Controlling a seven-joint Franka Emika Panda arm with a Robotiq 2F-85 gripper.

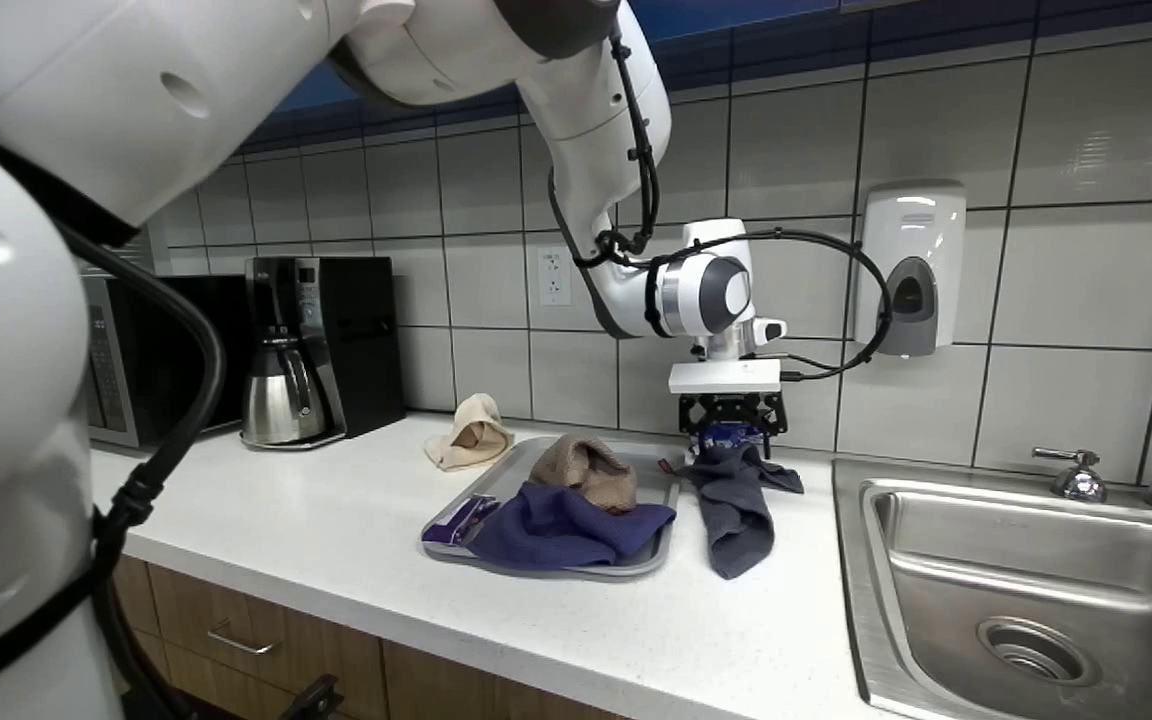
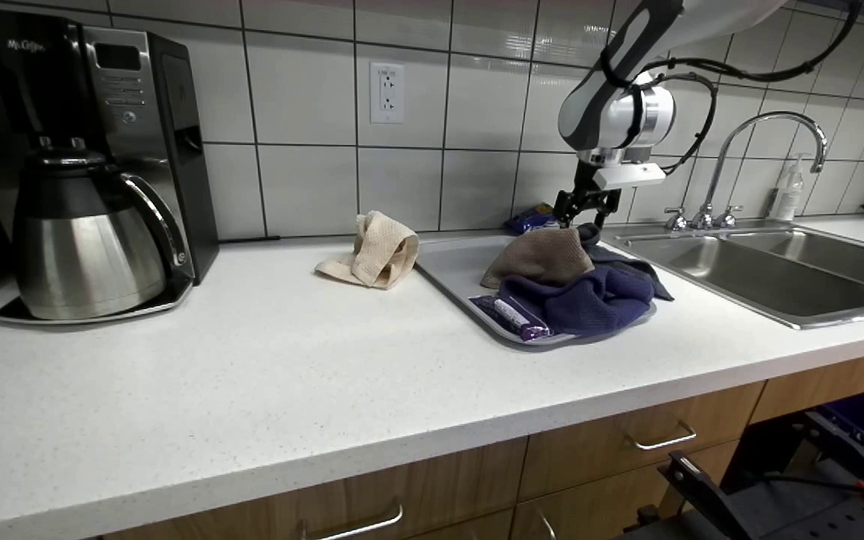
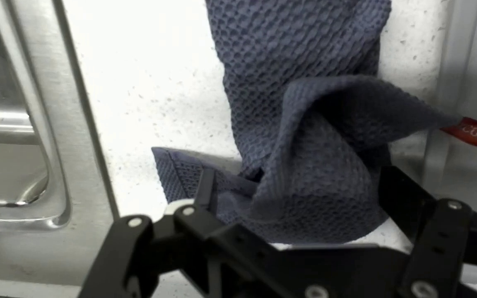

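Well, starting at the left in an exterior view, we see a microwave [image 1: 151,390] and a black-and-silver coffee maker [image 1: 361,345] with its steel carafe [image 1: 274,398], all on the white worktop [image 1: 336,520]. Next along, near the tiled wall [image 1: 484,370], we find a cream cloth [image 1: 471,438], crumpled, with one fold standing up. Just beside it comes a gray tray [image 1: 509,480]; on it we make out a purple wrapper [image 1: 461,520] in the front left corner, a brown cloth [image 1: 586,472] bunched toward the middle, and a navy cloth [image 1: 571,528] heaped in front, touching the brown one.

Right of the tray we reach the claw [image 3: 298,184], pointing down, its fingers [image 3: 404,203] spread wide and released. Directly beneath it, between tray and sink, lies the dark gray cloth [image 3: 300,136]. In the wrist view its folds fill the gap between the fingers, one corner pokes out past the sink-side finger, and another, bearing a red tag [image 3: 476,133], reaches over the tray's edge. We cannot tell whether either finger touches the fabric. Behind the claw we spot a blue packet [image 2: 529,219] by the wall.

Farther right, a white soap dispenser [image 1: 908,270] hangs on the wall, and a steel sink [image 1: 861,560] is set into the worktop, near the dark gray cloth but apart from it.
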